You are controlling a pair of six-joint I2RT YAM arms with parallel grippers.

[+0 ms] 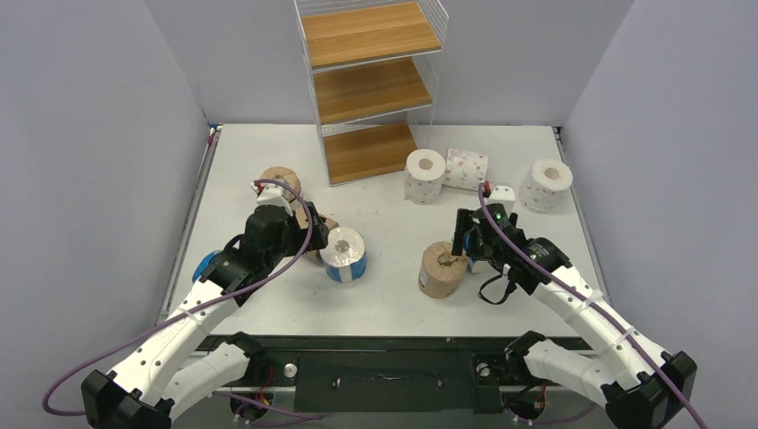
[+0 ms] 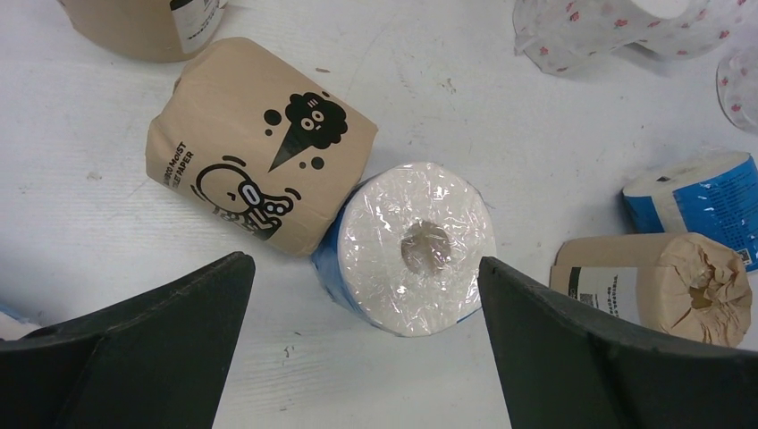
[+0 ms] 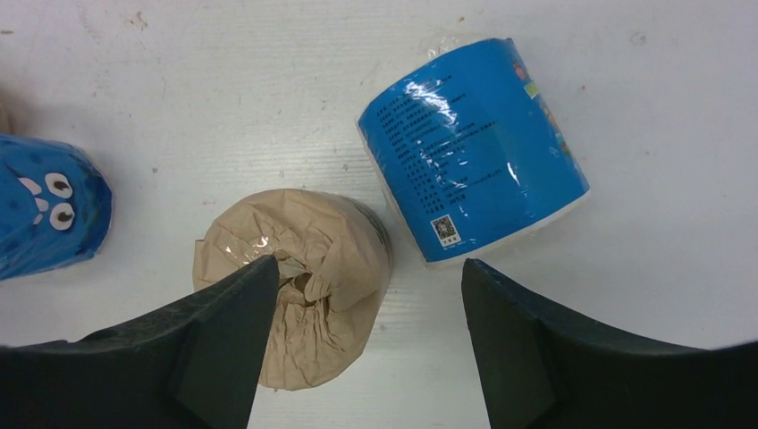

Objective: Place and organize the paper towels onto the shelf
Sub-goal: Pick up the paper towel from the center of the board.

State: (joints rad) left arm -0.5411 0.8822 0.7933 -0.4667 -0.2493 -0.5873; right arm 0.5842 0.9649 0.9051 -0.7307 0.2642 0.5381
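Right tool [image 3: 368, 266]: jaws apart, clamped on nothing, straddling the upright tan roll [image 3: 308, 295] off-centre, with one finger over its crimped top and the other clear of it. A side blue roll [image 3: 474, 174] lies just beside it. Left tool [image 2: 364, 268]: jaws wide, holding nothing, hovering over the upright blue roll [image 2: 416, 246], which touches a lying tan roll [image 2: 259, 174]. Handling, my read: the rolls are light and soft and will squash before they slip, so squeeze modestly. The blue film looks glossy and is likely slick; the tan paper should bite better. Grab across the barrel at mid-height, not by the twisted paper end or the core. Looks: short fat cylinders. The tan ones carry black cartoon print, the blue ones show white ends through the film, and the white rolls [image 1: 425, 174] have a faint red pattern. All visible rolls sit on the worktop [image 1: 393, 299], with the white ones nearest the shelf [image 1: 371, 89]. Its three wooden boards carry none.
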